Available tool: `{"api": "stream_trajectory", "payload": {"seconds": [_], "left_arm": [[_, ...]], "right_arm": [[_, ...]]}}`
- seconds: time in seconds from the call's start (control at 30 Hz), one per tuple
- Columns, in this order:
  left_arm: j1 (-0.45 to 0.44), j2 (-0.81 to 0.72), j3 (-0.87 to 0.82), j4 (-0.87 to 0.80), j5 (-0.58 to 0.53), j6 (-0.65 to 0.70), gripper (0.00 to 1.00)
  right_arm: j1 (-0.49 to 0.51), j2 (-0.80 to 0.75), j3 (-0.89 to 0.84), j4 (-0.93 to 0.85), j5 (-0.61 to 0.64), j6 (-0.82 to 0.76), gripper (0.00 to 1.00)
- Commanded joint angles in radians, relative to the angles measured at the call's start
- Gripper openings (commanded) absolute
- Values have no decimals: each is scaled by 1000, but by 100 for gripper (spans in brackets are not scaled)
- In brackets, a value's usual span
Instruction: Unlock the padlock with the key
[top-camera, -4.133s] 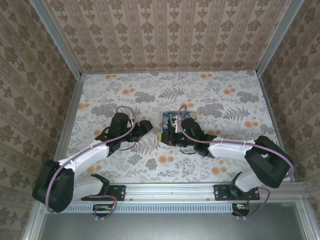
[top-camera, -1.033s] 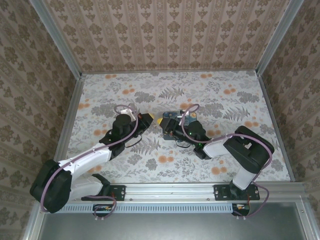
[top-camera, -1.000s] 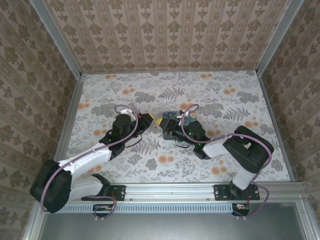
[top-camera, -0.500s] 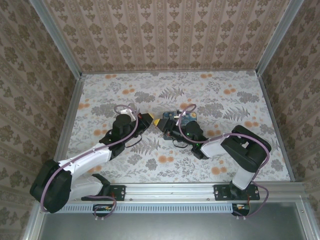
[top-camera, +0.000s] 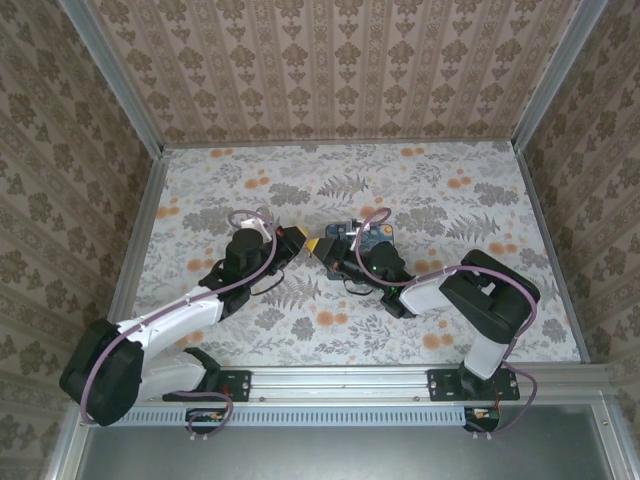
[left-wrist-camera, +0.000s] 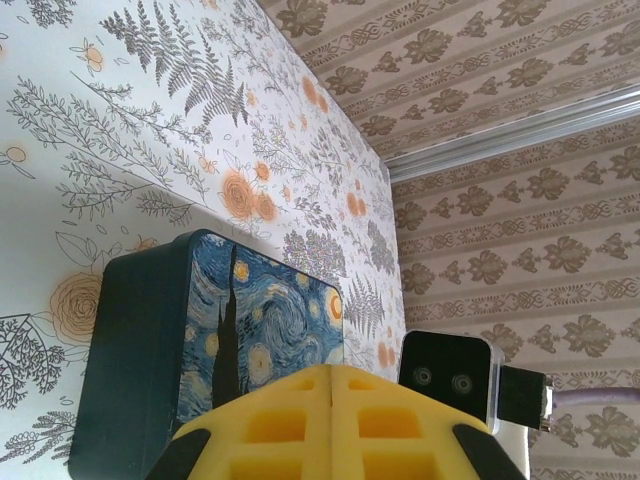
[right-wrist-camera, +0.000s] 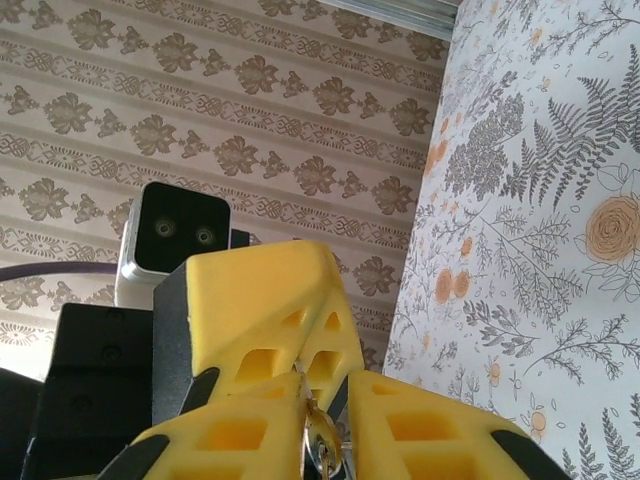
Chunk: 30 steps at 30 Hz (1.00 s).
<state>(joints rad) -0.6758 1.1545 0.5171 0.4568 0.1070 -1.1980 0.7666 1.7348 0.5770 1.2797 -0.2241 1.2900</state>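
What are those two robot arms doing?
The left end effector and right end effector meet tip to tip near a starry-painting box on the table. The right one is closing on a small metal piece, probably the key. The left one is shut; what it grips, if anything, is hidden.

Starry-night box (top-camera: 380, 234) just behind right pincer (top-camera: 319, 246), left pincer (top-camera: 297, 236) facing close, bare tabletop (top-camera: 300, 180) beyond.

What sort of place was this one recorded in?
Probably a staged robot test cell: patterned wallpaper walls close in a floral-print table, and a metal rail at its near edge carries the left arm and right arm.
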Motion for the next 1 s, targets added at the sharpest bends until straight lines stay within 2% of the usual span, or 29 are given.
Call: {"api": "stream_trajectory", "payload": {"seconds": [0.0, 0.17, 0.27, 0.3, 0.4, 0.53, 0.57, 0.67, 0.7, 0.87, 0.97], "left_arm": [[-10, -8, 8, 23, -15, -2, 0], [-14, -7, 9, 22, -15, 0, 0], [-14, -9, 13, 12, -11, 7, 0], [-15, -10, 17, 2, -6, 16, 4], [-6, -29, 35, -58, 4, 53, 33], [29, -73, 51, -148, 37, 92, 76], [47, -82, 61, -185, 64, 104, 83], [101, -94, 95, -281, 152, 156, 97], [118, -92, 109, -305, 186, 179, 100], [166, -62, 178, -410, 347, 321, 100], [176, -41, 201, -437, 402, 390, 95]], "right_arm": [[7, 9, 6, 43, -9, 0, 15], [7, -5, -8, 45, 0, -1, 0], [3, -15, -12, 42, -1, 0, 0], [2, -15, -12, 40, 0, 1, 0], [-9, -23, -22, 32, -10, 3, 0], [-34, -35, -50, 19, -25, 10, 0], [-41, -39, -57, 11, -33, 10, 0], [-61, -60, -69, -21, -61, 6, 0], [-68, -68, -70, -38, -73, 4, 0], [-97, -107, -65, -106, -152, -7, 0], [-115, -118, -62, -119, -209, 2, 0]]}}
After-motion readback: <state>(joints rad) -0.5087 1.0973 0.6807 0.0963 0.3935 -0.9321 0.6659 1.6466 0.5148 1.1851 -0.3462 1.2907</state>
